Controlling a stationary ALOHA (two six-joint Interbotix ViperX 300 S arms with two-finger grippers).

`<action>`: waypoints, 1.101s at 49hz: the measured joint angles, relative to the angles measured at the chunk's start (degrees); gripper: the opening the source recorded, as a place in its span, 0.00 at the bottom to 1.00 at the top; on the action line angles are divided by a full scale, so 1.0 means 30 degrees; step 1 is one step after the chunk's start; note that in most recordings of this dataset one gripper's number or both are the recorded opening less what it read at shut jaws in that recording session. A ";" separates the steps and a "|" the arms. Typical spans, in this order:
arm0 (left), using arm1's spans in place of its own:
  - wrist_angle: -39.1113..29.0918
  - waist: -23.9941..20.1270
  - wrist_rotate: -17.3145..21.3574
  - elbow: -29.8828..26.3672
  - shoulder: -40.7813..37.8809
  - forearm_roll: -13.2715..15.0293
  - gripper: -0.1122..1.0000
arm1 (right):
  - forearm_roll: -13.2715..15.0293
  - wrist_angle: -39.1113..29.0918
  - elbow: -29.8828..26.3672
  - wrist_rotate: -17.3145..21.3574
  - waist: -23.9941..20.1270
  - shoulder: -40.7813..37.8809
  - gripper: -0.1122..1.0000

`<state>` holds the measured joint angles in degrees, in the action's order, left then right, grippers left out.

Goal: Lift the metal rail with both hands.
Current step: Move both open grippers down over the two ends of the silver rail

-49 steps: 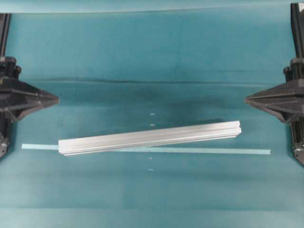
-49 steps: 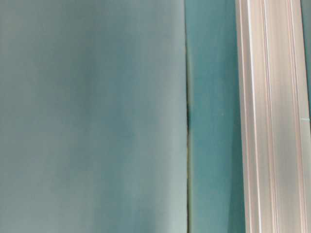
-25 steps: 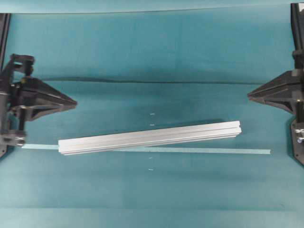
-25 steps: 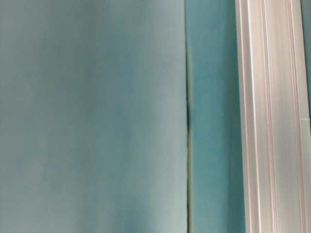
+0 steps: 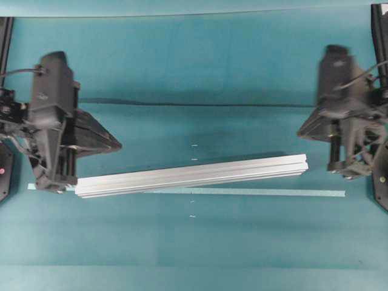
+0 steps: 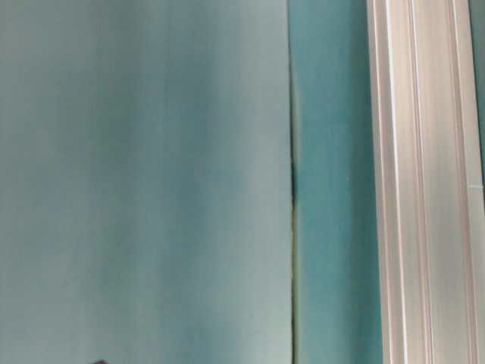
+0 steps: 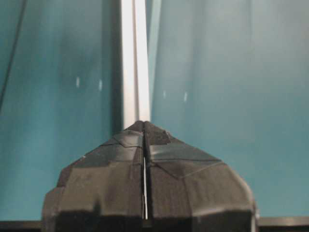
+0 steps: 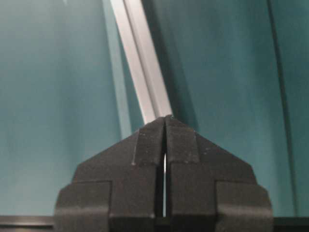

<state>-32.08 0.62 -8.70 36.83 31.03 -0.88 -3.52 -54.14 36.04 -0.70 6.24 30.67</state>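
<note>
Down at table level the metal rail [image 6: 424, 182] fills the right edge of the picture, its lengthwise grooves running straight up the frame, with teal cloth [image 6: 151, 182] beside it and a dark seam [image 6: 292, 197] in between. From overhead, the rail lies flat on the teal table [image 5: 200, 66], slightly tilted, right end higher in the picture, resting across a thin pale tape strip [image 5: 327, 194]. On the left, the left gripper [image 5: 116, 146] points inward above the rail's left end, not touching it; its wrist view shows the two black fingers [image 7: 120, 159] pressed together with nothing between them and the rail stretching away beyond the tips. On the right, the right gripper [image 5: 301, 130] is still moving, high above the rail's right end, also clear of it, fingers [image 8: 149, 145] together and empty.
</note>
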 measured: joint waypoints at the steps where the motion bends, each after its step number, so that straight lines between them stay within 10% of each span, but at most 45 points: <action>1: -0.0117 0.0000 0.0000 -0.0059 -0.0088 0.0000 0.05 | -0.0029 -0.0117 -0.0146 -0.0176 0.0000 -0.0234 0.07; 19: -0.3457 0.0205 -0.0176 -0.0850 -0.0850 -0.0029 0.05 | 0.0029 -0.1260 -0.1992 -0.3164 0.0029 -0.3779 0.13; 28: -0.3691 0.0205 -0.0410 -0.0850 -0.0879 -0.0029 0.11 | 0.0029 -0.1260 -0.2344 -0.4043 0.0059 -0.4805 0.33; 41: -0.3955 0.0176 -0.2725 -0.0146 -0.1318 -0.0029 0.67 | 0.0029 -0.1230 -0.2432 -0.4863 0.0059 -0.5654 0.95; 48: -0.3926 0.0264 -0.3428 -0.0029 -0.1934 -0.0029 0.96 | 0.0059 -0.1025 -0.2461 -0.5098 0.0059 -0.5977 0.98; 54: -0.3809 0.0293 -0.3721 0.0117 -0.2520 0.0000 0.98 | 0.0088 -0.0762 -0.2432 -0.5156 0.0059 -0.6152 0.98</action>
<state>-43.51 1.49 -19.86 37.18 23.47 -0.88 -3.25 -56.43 28.74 -16.17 6.42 12.22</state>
